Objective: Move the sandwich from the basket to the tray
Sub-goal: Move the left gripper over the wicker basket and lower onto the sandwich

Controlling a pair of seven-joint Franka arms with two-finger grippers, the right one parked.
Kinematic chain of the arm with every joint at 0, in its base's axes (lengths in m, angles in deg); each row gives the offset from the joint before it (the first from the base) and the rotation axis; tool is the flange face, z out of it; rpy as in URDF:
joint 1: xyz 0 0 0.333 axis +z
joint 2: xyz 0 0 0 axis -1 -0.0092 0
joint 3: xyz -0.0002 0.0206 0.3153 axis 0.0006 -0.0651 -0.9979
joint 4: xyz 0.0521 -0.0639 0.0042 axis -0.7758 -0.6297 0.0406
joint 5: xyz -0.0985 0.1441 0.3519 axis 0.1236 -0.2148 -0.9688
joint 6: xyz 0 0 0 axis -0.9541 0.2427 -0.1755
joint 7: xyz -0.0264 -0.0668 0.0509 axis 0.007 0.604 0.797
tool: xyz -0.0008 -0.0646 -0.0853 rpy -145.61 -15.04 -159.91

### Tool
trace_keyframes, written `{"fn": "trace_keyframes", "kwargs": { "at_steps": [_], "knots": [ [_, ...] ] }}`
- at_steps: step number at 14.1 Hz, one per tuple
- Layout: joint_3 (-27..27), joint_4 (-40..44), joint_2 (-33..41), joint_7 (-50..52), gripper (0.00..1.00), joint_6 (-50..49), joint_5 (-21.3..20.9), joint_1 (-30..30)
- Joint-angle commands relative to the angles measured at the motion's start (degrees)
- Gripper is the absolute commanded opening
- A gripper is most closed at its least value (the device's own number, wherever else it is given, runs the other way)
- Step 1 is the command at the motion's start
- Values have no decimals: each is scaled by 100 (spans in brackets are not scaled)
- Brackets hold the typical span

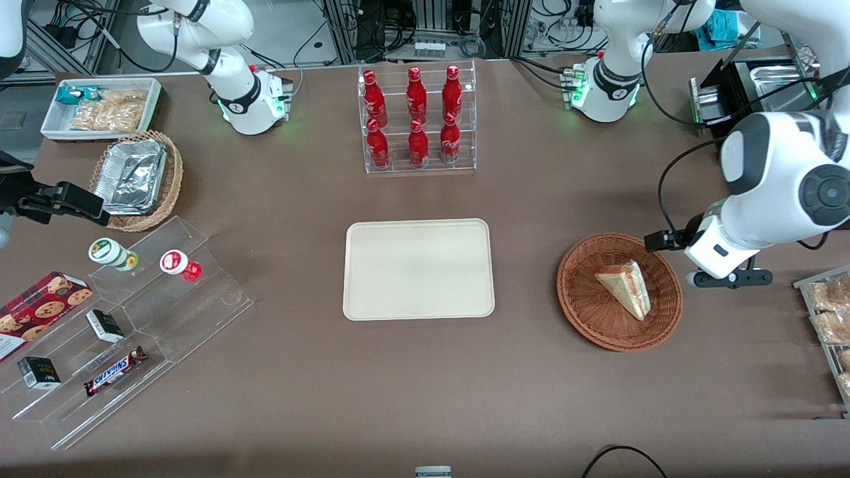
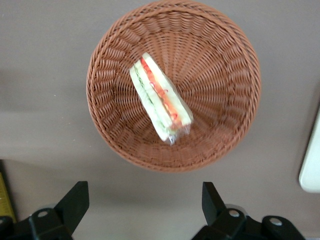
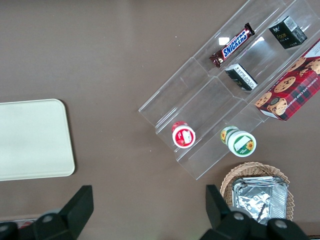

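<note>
The sandwich (image 1: 624, 289) (image 2: 160, 97), a wrapped pale wedge with red, orange and green filling, lies in the round reddish-brown wicker basket (image 1: 578, 312) (image 2: 225, 60). My left gripper (image 1: 727, 277) (image 2: 144, 202) hangs above the bare table just outside the basket's rim, on the side toward the working arm's end. It is open, with nothing between its black fingers (image 2: 75, 200). The cream tray (image 1: 418, 269) (image 2: 311, 165) lies flat and bare at mid-table, beside the basket toward the parked arm's end.
A clear rack of red bottles (image 1: 417, 119) stands farther from the camera than the tray. Bagged pastries (image 1: 830, 312) lie close to my gripper at the working arm's end. A stepped acrylic stand (image 1: 166, 318), a tan foil-container basket (image 1: 136, 179) and a white snack bin (image 1: 99, 106) occupy the parked arm's end.
</note>
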Motion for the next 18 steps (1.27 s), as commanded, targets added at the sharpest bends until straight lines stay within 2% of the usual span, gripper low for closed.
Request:
{"fn": "trace_keyframes", "kwargs": {
  "at_steps": [1, 4, 6, 11, 18],
  "knots": [
    [-28, -445, 183, 1124, 100, 532, -59, -150],
    [-28, -866, 183, 2066, 100, 1190, -68, -211],
    [-28, -1252, 201, 2199, 100, 1770, -76, -211],
    [-19, -1658, -27, 3814, 100, 2818, -76, -246],
    [-19, -1623, -774, 3976, 100, 3459, -68, -299]
  ]
}}
